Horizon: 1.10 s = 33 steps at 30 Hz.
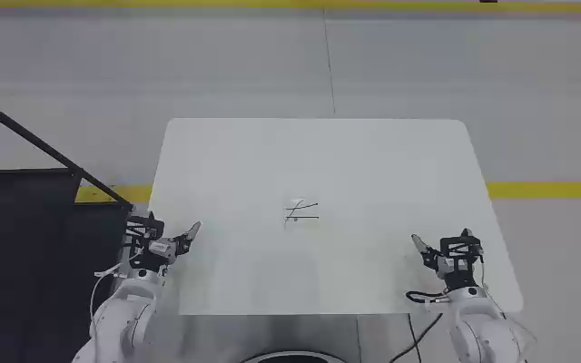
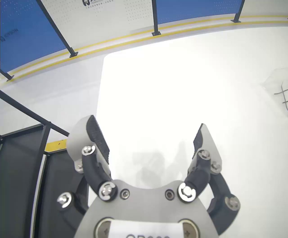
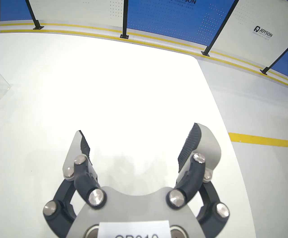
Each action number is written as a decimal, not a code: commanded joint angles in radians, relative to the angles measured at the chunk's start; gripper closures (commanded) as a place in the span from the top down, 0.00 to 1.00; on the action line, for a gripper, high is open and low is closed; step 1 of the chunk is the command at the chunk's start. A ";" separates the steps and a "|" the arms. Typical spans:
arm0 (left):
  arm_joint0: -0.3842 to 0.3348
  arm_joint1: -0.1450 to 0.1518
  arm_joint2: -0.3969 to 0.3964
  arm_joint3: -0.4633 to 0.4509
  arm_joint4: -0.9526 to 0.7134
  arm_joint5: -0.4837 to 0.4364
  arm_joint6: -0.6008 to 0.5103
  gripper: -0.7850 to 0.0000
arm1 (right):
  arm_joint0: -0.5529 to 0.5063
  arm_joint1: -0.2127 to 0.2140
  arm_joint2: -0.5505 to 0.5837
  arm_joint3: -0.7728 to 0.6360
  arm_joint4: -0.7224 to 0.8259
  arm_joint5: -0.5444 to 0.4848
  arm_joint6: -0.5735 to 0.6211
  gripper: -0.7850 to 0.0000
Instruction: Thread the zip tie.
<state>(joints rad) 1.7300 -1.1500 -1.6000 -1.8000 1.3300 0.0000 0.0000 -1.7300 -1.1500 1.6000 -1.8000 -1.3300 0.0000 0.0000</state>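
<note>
Thin dark zip ties (image 1: 300,212) lie crossed near the middle of the white table (image 1: 236,163), beside a small clear bag (image 1: 296,202). Their ends (image 2: 284,95) also appear at the edge of the left wrist view, with the bag (image 2: 275,77) close by. My left gripper (image 1: 174,238) hovers at the table's near left edge, open and holding nothing (image 2: 147,133). Near the near right corner my right gripper (image 1: 445,247) is open and holds nothing too (image 3: 138,142). Both are far from the ties.
A dark frame with a black panel (image 1: 41,245) stands left of the table beside my left arm. Yellow floor tape (image 1: 536,190) runs past the table's sides. Blue and white panels on black stands (image 3: 157,15) line the far side of the room.
</note>
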 commanded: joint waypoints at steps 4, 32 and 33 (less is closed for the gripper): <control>0.000 0.000 0.000 0.000 0.000 0.000 0.000 1.00 | 0.000 0.000 0.000 0.000 0.000 0.000 0.000 1.00; -0.066 0.003 -0.029 0.004 -0.231 -0.268 -0.015 1.00 | 0.113 0.008 -0.041 0.005 0.238 -0.399 0.156 1.00; -0.072 0.004 -0.035 0.009 -0.255 -0.296 -0.022 1.00 | 0.132 0.008 -0.047 0.015 0.285 -0.430 0.187 1.00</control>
<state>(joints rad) 1.6631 -1.1471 -1.6298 -1.7955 1.0998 -0.2675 -0.0154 -1.6155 -1.1422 1.5575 -1.7939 -1.0933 -0.3968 0.1553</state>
